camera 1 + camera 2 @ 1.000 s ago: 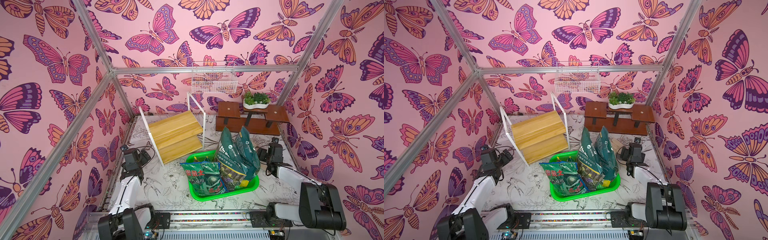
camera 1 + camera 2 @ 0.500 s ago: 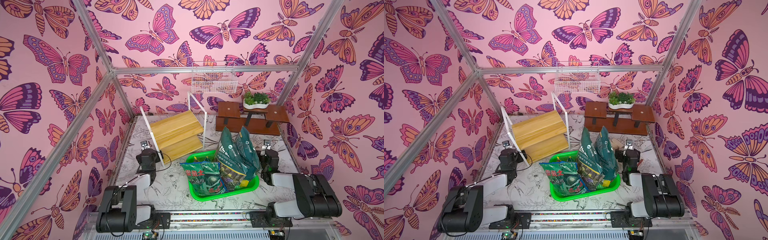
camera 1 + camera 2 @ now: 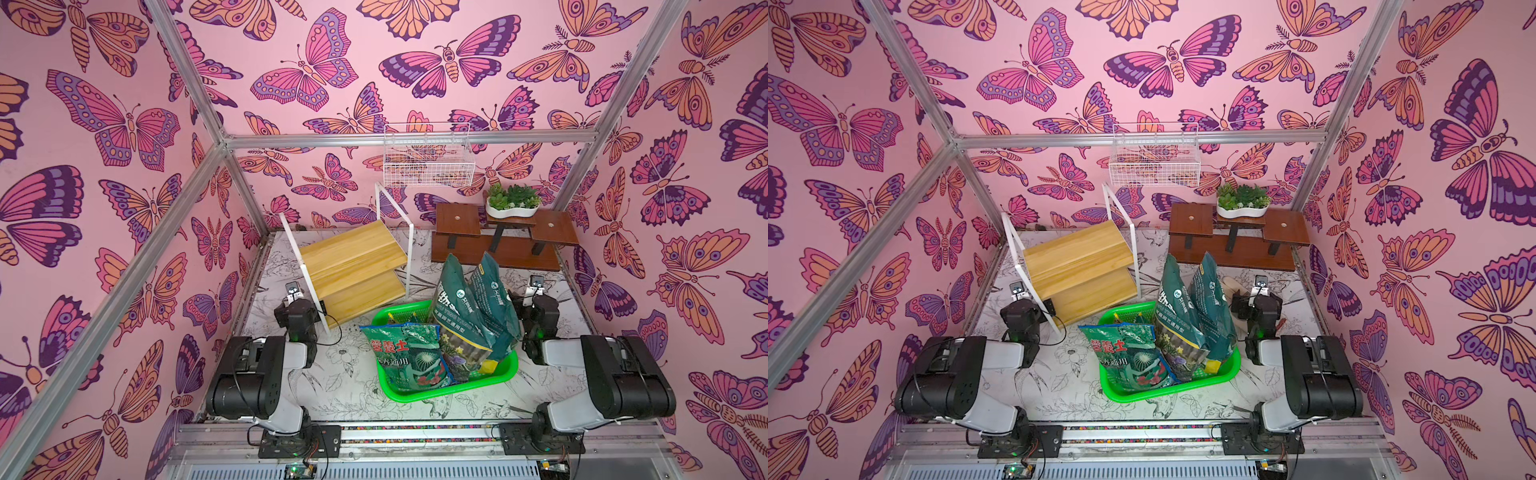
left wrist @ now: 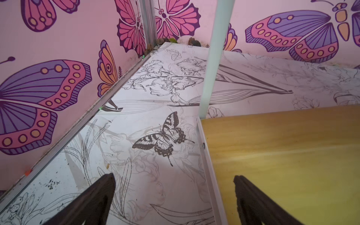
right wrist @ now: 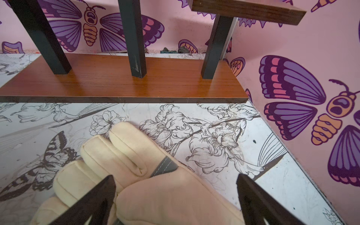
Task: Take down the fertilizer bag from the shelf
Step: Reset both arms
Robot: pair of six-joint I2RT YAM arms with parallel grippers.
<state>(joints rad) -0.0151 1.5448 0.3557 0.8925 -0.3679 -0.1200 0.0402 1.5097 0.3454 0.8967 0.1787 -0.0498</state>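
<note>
Now the bags [image 3: 473, 316] sit in the green basket [image 3: 457, 386] on the tabletop [image 3: 345, 382], just beside the shelf [image 3: 353, 266] (two upright, one lying in front). The left tool [image 4: 174, 176] is spread by a corner of the shelf. The right tool [image 5: 175, 175] is spread above a cream glove [image 5: 165, 194], pinching nothing.

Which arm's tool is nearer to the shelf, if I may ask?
Left. The left tool sits at a lower corner of the shelf; the right tool is beyond the green basket.
</note>
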